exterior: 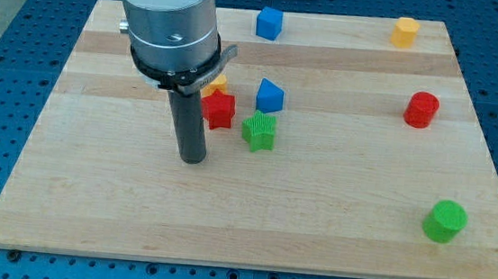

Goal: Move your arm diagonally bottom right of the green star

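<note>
The green star (258, 130) lies near the middle of the wooden board (252, 212). My tip (193, 159) rests on the board to the star's lower left, about a block's width away from it. A red star (219, 110) sits just left of the green star, right above my tip. A blue block (270, 96) sits just above the green star. A yellow block (215, 84) shows partly behind the rod, above the red star.
A blue cube (269, 23) and a yellow block (405, 32) lie by the board's top edge. A red cylinder (421, 109) is at the right. A green cylinder (444, 220) is at the lower right. The arm's grey body (168, 24) hides the upper left.
</note>
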